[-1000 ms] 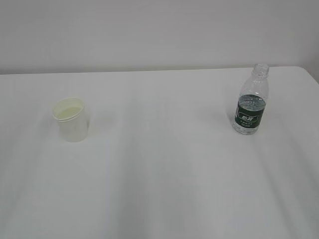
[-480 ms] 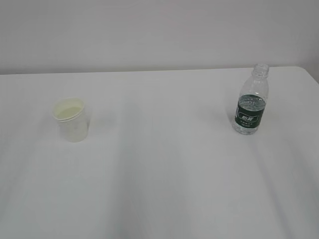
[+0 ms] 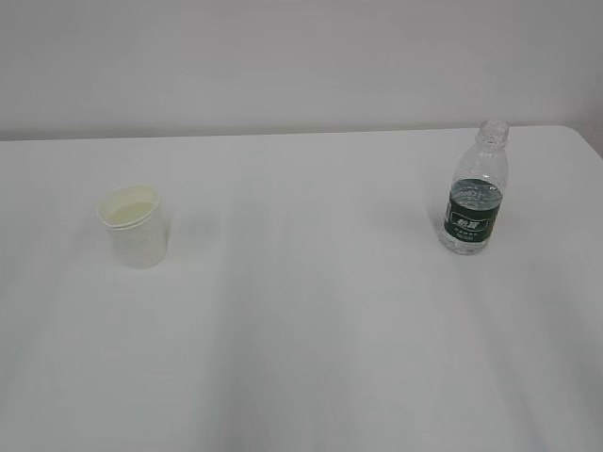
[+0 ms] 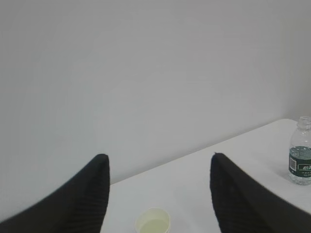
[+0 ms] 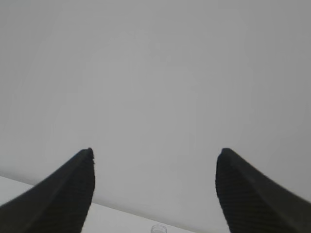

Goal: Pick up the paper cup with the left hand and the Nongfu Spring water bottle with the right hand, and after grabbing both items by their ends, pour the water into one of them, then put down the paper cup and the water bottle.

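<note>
White tabletop (image 3: pixel 311 311) fills most of the exterior view, meeting a plain pale wall along the upper part of the frame, with its rounded corner showing at the upper right.

Neither arm appears in that view. Each wrist view shows its own black fingers spread wide with nothing between them: the left hand (image 4: pixel 158 167) aimed above the cup, the right hand (image 5: pixel 155 162) above the bottle's mouth.

At right of centre the Nongfu Spring water bottle (image 3: pixel 475 193) stands upright, uncapped, fairly near the right edge. The paper cup (image 3: pixel 135 226) stands upright at left of centre.

Whether the cup already holds water I cannot say; its inside looks pale and glossy. Nothing is grasped. Wide bare table lies between the two.
</note>
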Available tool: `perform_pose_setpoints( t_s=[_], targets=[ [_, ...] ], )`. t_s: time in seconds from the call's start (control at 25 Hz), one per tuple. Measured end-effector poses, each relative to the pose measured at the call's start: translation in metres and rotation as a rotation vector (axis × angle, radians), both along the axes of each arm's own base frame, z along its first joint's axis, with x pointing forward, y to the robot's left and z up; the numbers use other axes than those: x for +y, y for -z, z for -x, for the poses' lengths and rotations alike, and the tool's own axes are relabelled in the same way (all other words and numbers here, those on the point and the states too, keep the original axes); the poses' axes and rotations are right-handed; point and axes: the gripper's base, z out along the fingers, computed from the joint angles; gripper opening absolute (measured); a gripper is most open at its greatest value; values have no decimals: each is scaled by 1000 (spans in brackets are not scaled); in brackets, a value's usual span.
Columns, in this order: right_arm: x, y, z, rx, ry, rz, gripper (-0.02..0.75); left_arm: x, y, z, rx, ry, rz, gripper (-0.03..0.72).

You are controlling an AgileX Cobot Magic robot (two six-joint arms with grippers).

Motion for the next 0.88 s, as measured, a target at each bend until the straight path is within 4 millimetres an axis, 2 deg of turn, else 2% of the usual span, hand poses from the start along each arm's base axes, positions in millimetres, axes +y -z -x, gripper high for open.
perform_pose_setpoints(
  t_s=[0.24, 0.48, 0.72, 0.88],
  targets=[
    [1, 1, 0, 5, -16, 4, 590, 2, 3, 5, 24, 1, -3, 465],
    [2, 1, 0, 6, -17, 5, 590, 8, 3, 19, -17, -8, -6, 463],
    [2, 1, 0, 7, -20, 1, 590, 12, 8, 28, 35, -16, -32, 462],
    [2, 1, 0, 7, -20, 1, 590, 14, 1, 33, 39, -21, -38, 462]
  ],
)
